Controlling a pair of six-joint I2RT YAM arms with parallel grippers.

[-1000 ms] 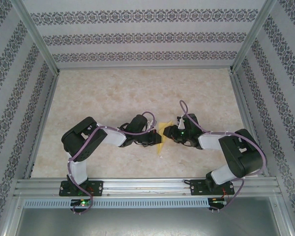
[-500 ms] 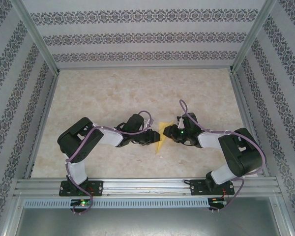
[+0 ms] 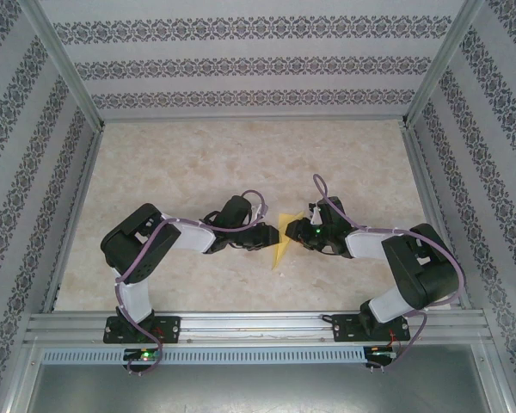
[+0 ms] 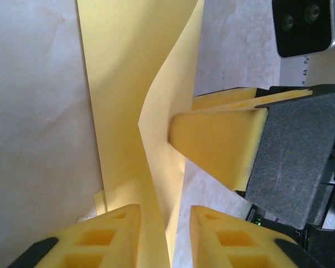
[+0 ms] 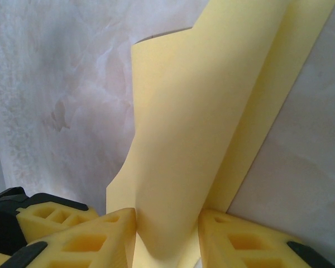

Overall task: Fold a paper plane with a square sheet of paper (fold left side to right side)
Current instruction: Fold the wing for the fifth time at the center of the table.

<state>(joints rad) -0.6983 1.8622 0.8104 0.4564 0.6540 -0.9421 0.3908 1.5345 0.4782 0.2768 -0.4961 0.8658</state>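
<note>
The square sheet of paper (image 3: 283, 235) is a narrow yellow folded shape on the marble table, lying between the two grippers. My left gripper (image 3: 265, 236) comes at it from the left. In the left wrist view its jaws (image 4: 165, 211) stand slightly apart, and a raised flap of the paper (image 4: 128, 84) runs along the inside of the left finger. My right gripper (image 3: 298, 232) meets the paper from the right. In the right wrist view a curled flap (image 5: 201, 111) fills the narrow gap of that gripper (image 5: 167, 215) and touches both fingers. The right fingers (image 4: 218, 139) press against the flap's edge.
Patterned walls and metal posts close in the table (image 3: 241, 163) on three sides. An aluminium rail (image 3: 258, 323) carrying both arm bases runs along the near edge. The two wrists sit very close together over the paper.
My left arm has drawn back a little to the left, and its gripper has shifted slightly away from the near edge. The paper looks slimmer. The right arm has hardly moved.
</note>
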